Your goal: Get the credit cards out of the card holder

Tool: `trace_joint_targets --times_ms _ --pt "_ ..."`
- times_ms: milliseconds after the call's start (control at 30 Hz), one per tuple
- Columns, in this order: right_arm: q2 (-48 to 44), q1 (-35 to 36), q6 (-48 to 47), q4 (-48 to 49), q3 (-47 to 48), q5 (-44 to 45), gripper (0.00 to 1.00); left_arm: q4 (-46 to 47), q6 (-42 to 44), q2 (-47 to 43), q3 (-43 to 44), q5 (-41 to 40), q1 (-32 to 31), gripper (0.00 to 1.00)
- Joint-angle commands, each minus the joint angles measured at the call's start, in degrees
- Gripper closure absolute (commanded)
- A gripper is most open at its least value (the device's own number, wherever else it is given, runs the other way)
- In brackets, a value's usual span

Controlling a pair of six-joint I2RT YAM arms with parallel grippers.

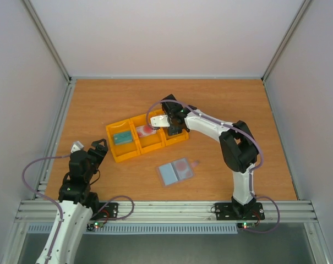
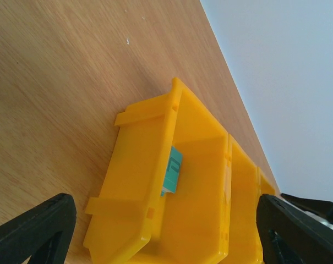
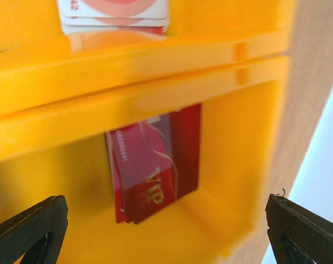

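Observation:
The card holder (image 1: 169, 174) lies open on the table, pale blue-grey inside, with a pinkish patch on its right panel. A teal card (image 1: 122, 138) (image 2: 174, 170) lies in the left compartment of the yellow tray (image 1: 125, 154). A whitish-pink card (image 1: 146, 131) (image 3: 114, 11) lies in the middle compartment. A dark red card (image 3: 152, 162) with gold lettering rests in the right compartment. My right gripper (image 1: 174, 131) (image 3: 166, 236) hovers open over it, holding nothing. Left of the tray, my left gripper (image 1: 93, 149) (image 2: 166, 236) is open and empty, facing the tray's left end (image 2: 127, 220).
The yellow tray's wall (image 3: 127, 71) separates the middle and right compartments. Bare wooden table (image 1: 238, 104) surrounds tray and card holder. Metal frame rails (image 1: 56, 132) and white walls enclose the table's sides and back.

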Motion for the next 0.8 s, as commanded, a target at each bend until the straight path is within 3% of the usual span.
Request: trace_joint_targets --times_ms 0,133,200,300,433,500,567,667,767 --pt "-5.6 -0.3 2.7 -3.1 3.0 -1.5 0.02 0.2 0.7 -0.5 -0.8 -1.0 0.4 0.1" --pt "-13.4 -0.4 14.4 1.4 3.3 -2.8 0.01 0.2 0.6 -0.6 -0.8 -1.1 0.4 0.1" --pt "-18.8 -1.3 27.2 6.5 2.4 -2.1 0.01 0.6 0.6 -0.5 -0.8 -1.0 0.4 0.1" --pt "-28.1 -4.7 52.4 6.6 0.1 -5.3 0.02 1.3 0.6 -0.1 -0.8 -0.4 0.4 0.1" --pt "-35.3 -7.7 69.2 -2.8 -4.9 -11.6 0.01 1.2 0.7 -0.2 -0.7 -0.4 0.4 0.1" --pt "-35.9 -7.8 77.5 -12.2 -5.6 -12.4 0.01 1.3 0.7 -0.2 -0.8 -0.4 0.4 0.1" --pt "-35.1 -7.7 85.2 -19.7 -6.7 -14.2 0.07 1.5 0.7 -0.1 -0.8 -0.1 0.3 0.09" --pt "-35.2 -5.9 91.6 -22.3 -12.9 -18.3 0.17 2.8 1.3 -0.6 -0.6 1.2 0.4 0.1" --pt "-34.4 -1.8 95.2 -24.4 -17.4 -13.2 0.18 8.0 4.2 -0.3 0.0 5.0 0.4 0.1"
